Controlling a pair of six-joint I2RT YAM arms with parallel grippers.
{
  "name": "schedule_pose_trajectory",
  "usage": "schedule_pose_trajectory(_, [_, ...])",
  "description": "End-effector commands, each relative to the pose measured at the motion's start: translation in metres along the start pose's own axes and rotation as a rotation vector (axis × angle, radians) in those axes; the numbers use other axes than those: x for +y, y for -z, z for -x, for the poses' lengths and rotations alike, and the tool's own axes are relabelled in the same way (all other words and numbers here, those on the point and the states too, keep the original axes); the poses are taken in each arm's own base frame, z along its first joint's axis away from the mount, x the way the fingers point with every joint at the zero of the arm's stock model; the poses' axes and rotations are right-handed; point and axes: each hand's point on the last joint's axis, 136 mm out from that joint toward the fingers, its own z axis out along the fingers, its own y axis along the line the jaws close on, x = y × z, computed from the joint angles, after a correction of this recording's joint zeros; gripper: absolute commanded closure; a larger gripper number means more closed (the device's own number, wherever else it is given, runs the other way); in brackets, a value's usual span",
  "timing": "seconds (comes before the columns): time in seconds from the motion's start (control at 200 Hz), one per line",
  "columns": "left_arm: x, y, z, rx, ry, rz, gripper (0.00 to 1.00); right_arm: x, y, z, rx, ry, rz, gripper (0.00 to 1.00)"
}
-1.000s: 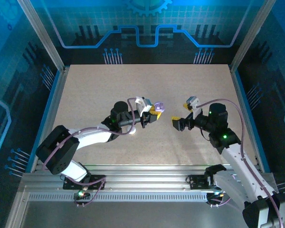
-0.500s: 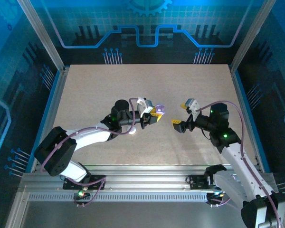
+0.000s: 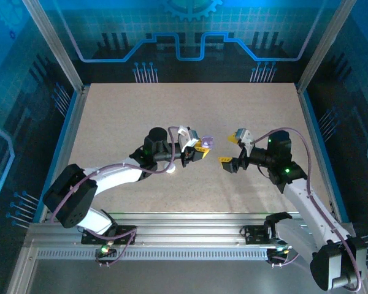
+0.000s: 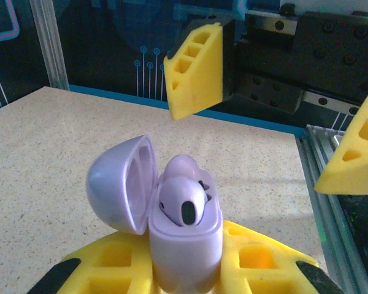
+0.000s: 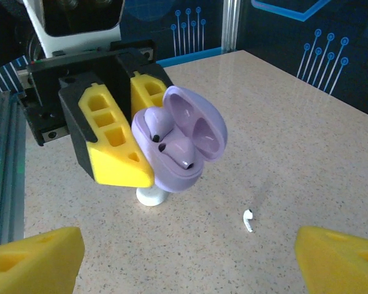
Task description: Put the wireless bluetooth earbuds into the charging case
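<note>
Items in hand or near it, listed by position.

1. Lilac charging case (image 4: 185, 245). Clamped at its lower body between the yellow fingers of the left gripper (image 3: 196, 152) and carried clear of the speckled table (image 3: 141, 110), near the table's middle. The lid is swung open on its hinge. The case is tipped so that its opening faces the right gripper (image 3: 232, 149).

2. Contents of the case: two lilac rounded pieces (image 4: 184, 205) with dark tips sit side by side in the wells. They look like seated earbuds, though the close views do not quite settle that.

3. White earbud (image 5: 248, 220). One small stemmed piece lies on the table, below and apart from the case, with nothing touching it.

4. White round object (image 5: 152, 196). It stands on the table beneath the left gripper and is partly hidden by it.

5. Right gripper. Its yellow fingers (image 4: 196, 70) are spread wide with nothing between them. It points at the open case from just beside it, without contact.
</note>
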Motion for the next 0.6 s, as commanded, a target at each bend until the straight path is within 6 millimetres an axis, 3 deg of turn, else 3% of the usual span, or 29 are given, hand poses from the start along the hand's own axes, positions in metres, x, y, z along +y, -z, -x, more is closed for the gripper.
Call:
schedule_pose_trajectory(0.0, [-0.005,0.004,0.025,-0.046,-0.058,-0.029,0.90,0.005,0.002,0.003,-0.009,0.042,0.048,0.11])
schedule_pose_trajectory(0.595, [-0.010,0.006,0.030,-0.046,-0.087,-0.052,0.90,0.016,-0.013,-0.007,0.076,0.114,0.192,0.16])
